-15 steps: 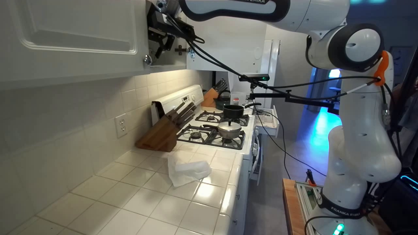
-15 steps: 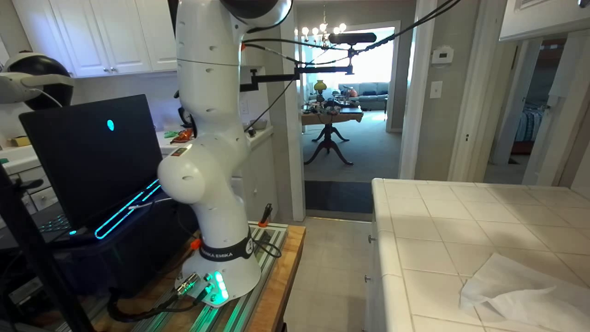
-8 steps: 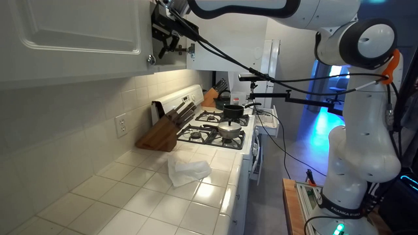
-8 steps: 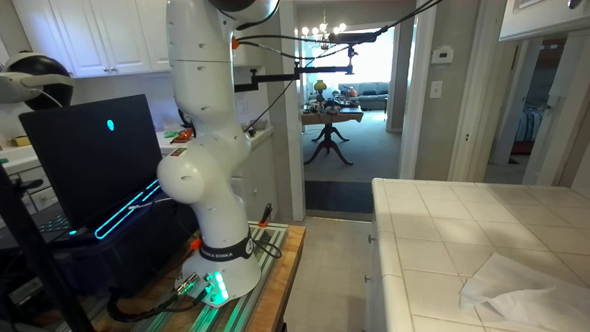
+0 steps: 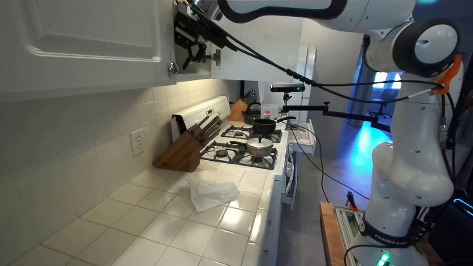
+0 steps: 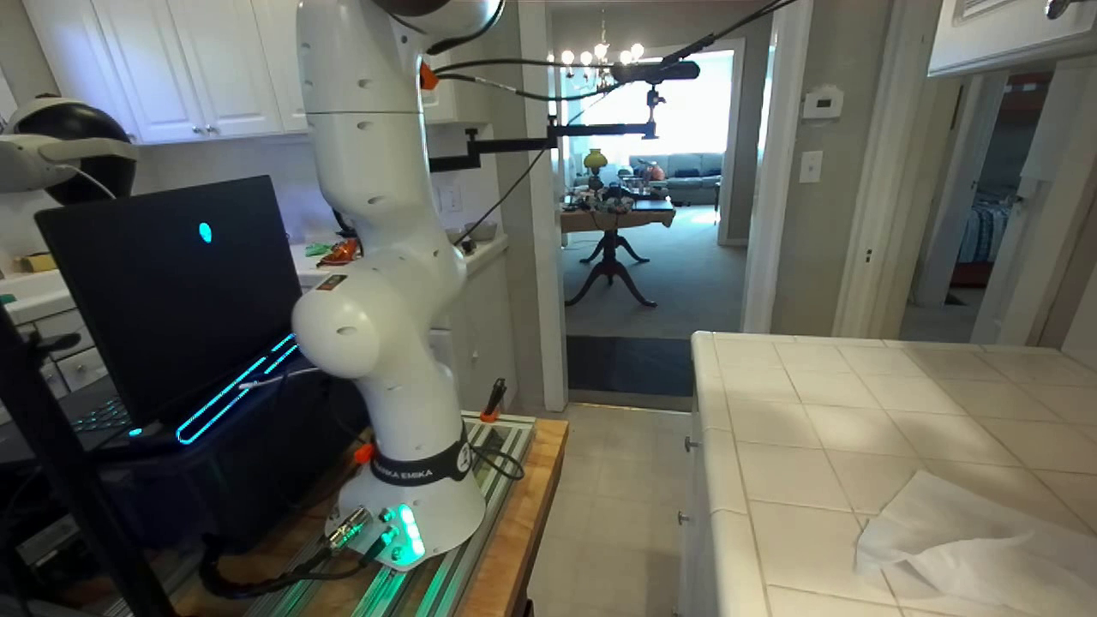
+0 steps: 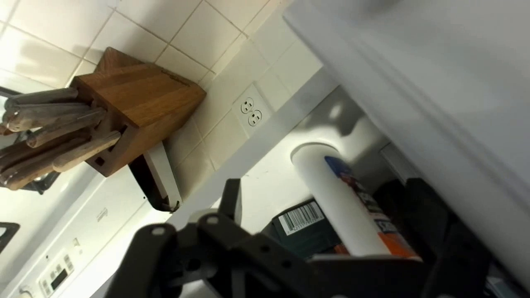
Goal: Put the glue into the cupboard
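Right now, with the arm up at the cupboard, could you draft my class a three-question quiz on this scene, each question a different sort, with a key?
1. Multiple choice: where is the glue?
A: on the stove
B: inside the cupboard
C: on the floor
2. True or false: the gripper is open.
3. Short answer: which crumpled item lies on the tiled counter in both exterior views?

Key: 1. B; 2. True; 3. A white sheet.

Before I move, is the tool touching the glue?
Cannot tell. In the wrist view, the tool stands open; its dark body hides the near end of the glue, where contact might be.
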